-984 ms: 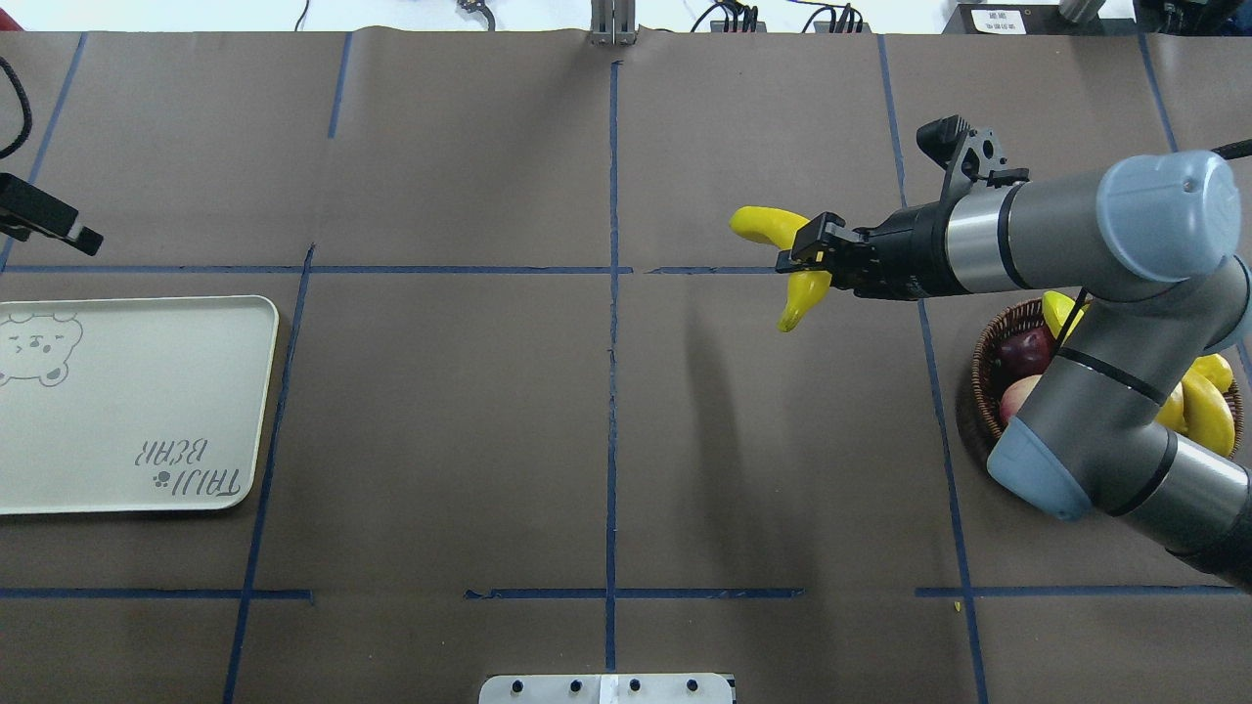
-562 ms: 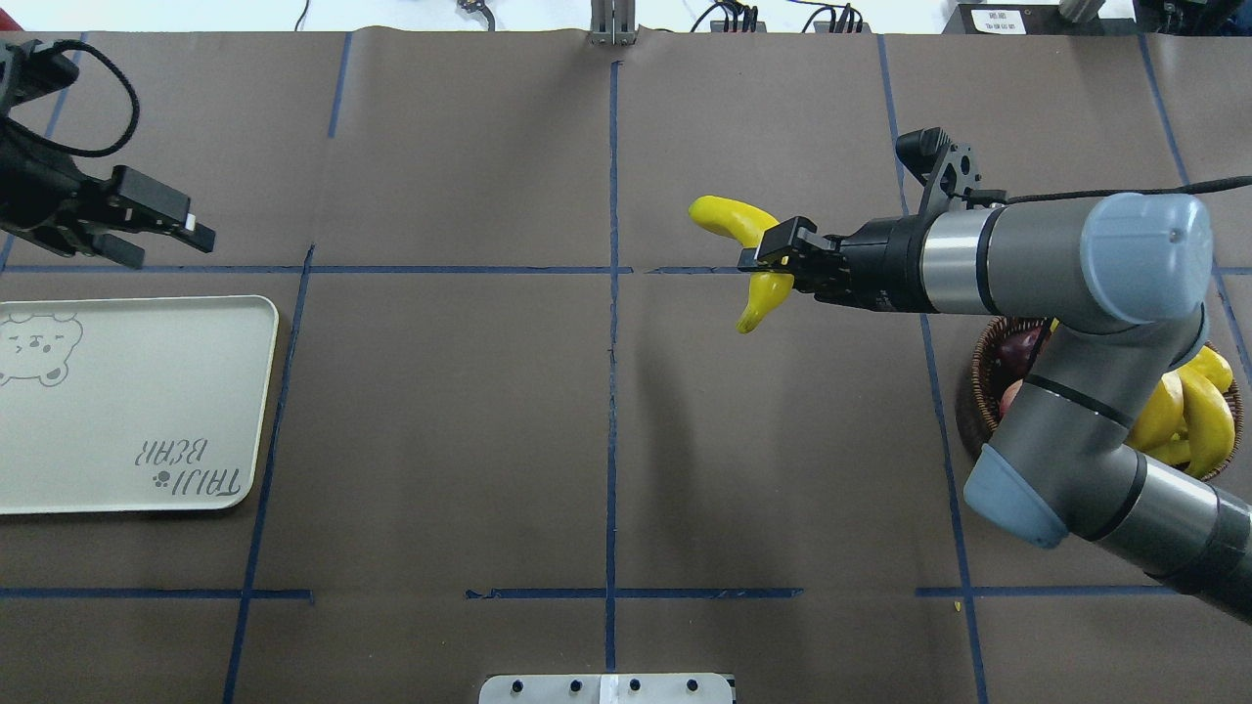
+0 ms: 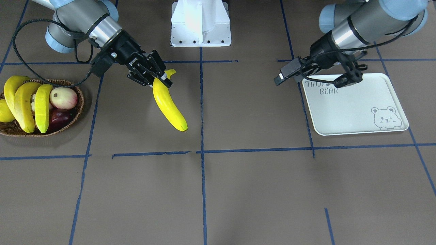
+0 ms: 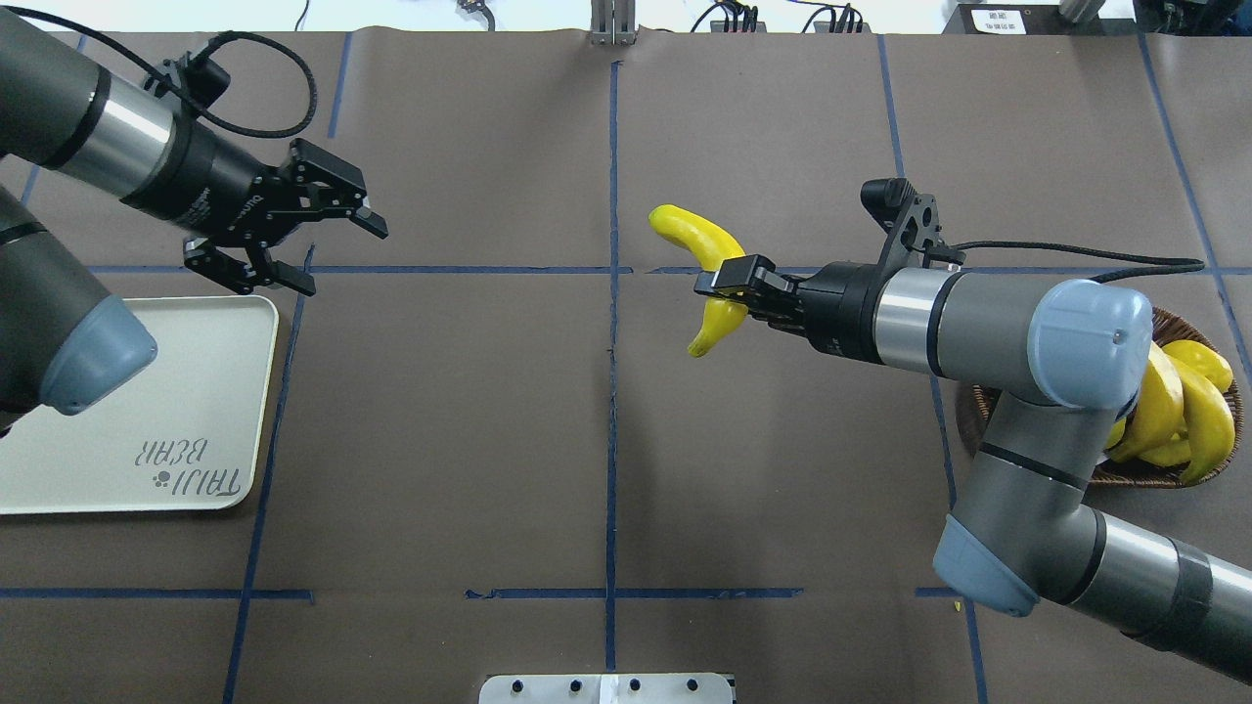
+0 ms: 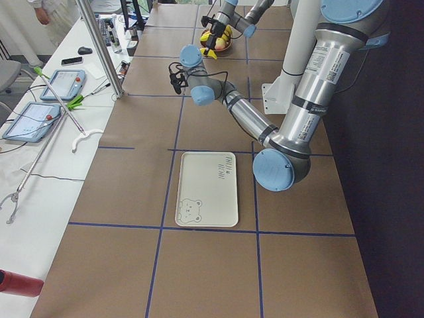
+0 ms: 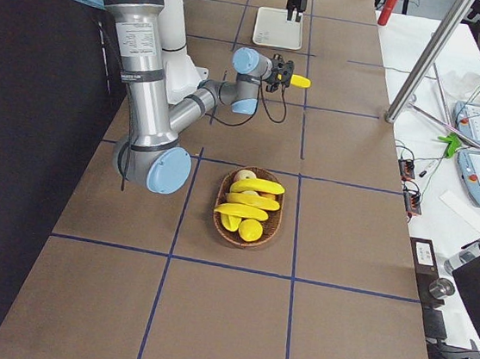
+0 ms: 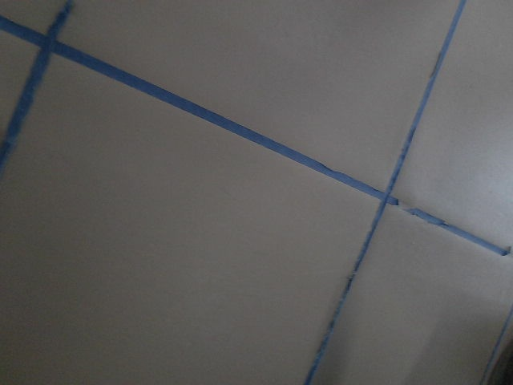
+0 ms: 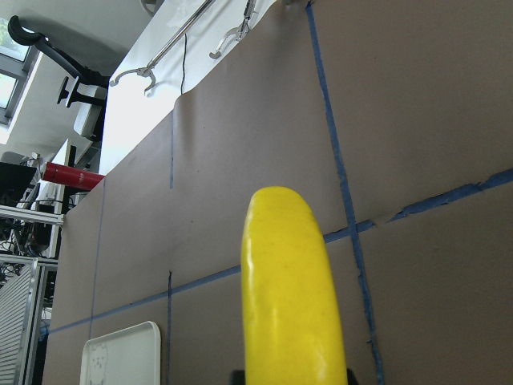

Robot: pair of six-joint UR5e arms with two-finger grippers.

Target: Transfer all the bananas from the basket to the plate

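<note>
Noting one bright yellow, curved banana [image 4: 696, 235] hanging in air clear of the desk top, just right of the desk's middle, gripped at mid-length, running crosswise to the desk's length. Counting several more bananas [image 3: 24, 102] lying side by side in the oval brown wicker basket [image 3: 30, 133], sitting by the desk's right end. Finding the pale cream rectangular plate [image 3: 354, 112] lying flat by the left end, lettering and bear face showing.

Robot lab w/ tape-grid table [image 4: 440, 440], teach pendants [image 5: 63, 84] on side bench [image 5: 40, 189]
</note>
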